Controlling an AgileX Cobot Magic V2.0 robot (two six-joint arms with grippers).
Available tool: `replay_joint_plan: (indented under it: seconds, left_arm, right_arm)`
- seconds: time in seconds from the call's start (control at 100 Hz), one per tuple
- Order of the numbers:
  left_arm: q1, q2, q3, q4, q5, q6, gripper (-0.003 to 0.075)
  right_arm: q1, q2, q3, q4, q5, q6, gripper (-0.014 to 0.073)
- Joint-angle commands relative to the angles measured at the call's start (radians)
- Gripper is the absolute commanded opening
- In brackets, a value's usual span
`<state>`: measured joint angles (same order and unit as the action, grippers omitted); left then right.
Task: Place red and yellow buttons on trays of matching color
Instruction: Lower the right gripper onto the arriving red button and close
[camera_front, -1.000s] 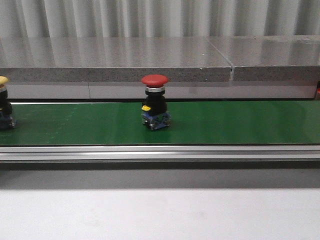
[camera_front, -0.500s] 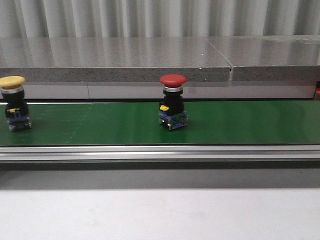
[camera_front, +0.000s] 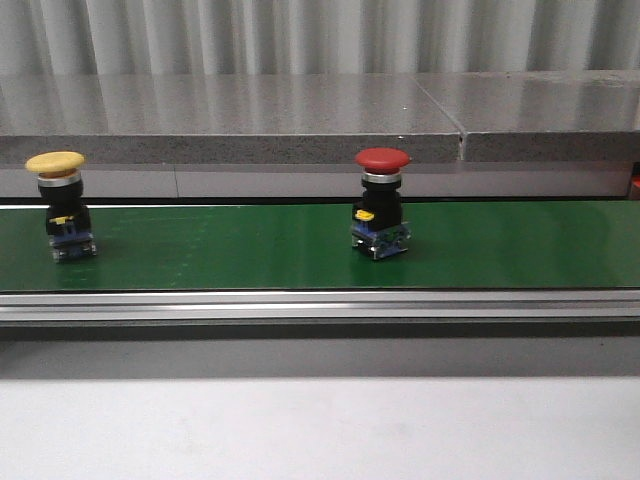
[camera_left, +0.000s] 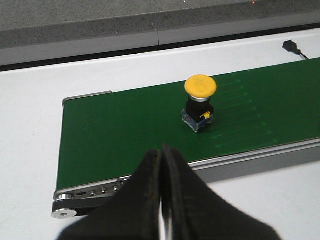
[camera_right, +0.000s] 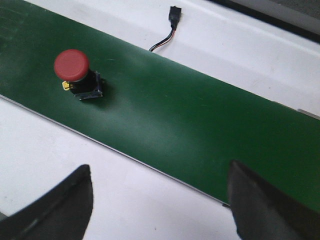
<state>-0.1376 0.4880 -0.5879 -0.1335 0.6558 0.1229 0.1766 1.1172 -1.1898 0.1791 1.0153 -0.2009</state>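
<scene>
A red button (camera_front: 382, 203) with a mushroom cap stands upright on the green conveyor belt (camera_front: 220, 248) a little right of centre; it also shows in the right wrist view as the red button (camera_right: 77, 74). A yellow button (camera_front: 62, 205) stands upright at the belt's left part, seen too as the yellow button (camera_left: 199, 102). My left gripper (camera_left: 161, 152) is shut with nothing in it, hovering over the belt's near rail, short of the yellow button. My right gripper (camera_right: 159, 170) is wide open above the white table, apart from the red button. No trays are in view.
The belt's roller end (camera_left: 70, 207) sits near my left gripper. A black plug with a wire (camera_right: 171, 22) lies on the white table beyond the belt. A grey stone ledge (camera_front: 300, 120) runs behind the conveyor. A white table surface (camera_front: 320, 430) lies in front.
Both buttons have ridden the belt to the right; the yellow one has come fully into the front view from the left edge.
</scene>
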Motion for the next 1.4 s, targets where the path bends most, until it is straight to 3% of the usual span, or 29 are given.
replay_joint_plan:
  seconds: [0.0,0.29,0.66,0.89,1.08,1.18,1.3,1.39]
  left_arm:
    - [-0.007,0.005,-0.025,-0.005,-0.072,0.001,-0.002]
    - [-0.007,0.005,-0.025,-0.005,-0.072,0.001,-0.002]
    - [-0.007,0.005,-0.025,-0.005,-0.072,0.001,-0.002]
    - [-0.007,0.005,-0.025,-0.005,-0.072,0.001,-0.002]
    - [-0.007,0.005,-0.025,-0.005,-0.072,0.001,-0.002]
    - [-0.007,0.005,-0.025,-0.005,-0.072,0.001,-0.002]
    - [-0.007,0.005,-0.025,-0.005,-0.072,0.001,-0.002]
    - [-0.007,0.005,-0.025,-0.005,-0.072,0.001,-0.002]
  right_arm:
    - [0.022,0.049,-0.069,0.014,-0.022,-0.006,0.0575]
    - [0.055,0.282,-0.199,0.033,0.133,-0.008,0.0575]
    - [0.06,0.49,-0.311,0.053,0.198,-0.085,0.0575]
    - [0.092,0.578,-0.324,0.061,0.161,-0.196,0.0575]
    - [0.092,0.628,-0.324,0.077,0.098,-0.206,0.0566]
    - [0.092,0.627,-0.324,0.076,0.065,-0.212,0.0484]
    - [0.092,0.627,-0.324,0.065,0.061,-0.217,0.0255]
    - [0.092,0.627,-0.324,0.065,0.049,-0.217,0.0141]
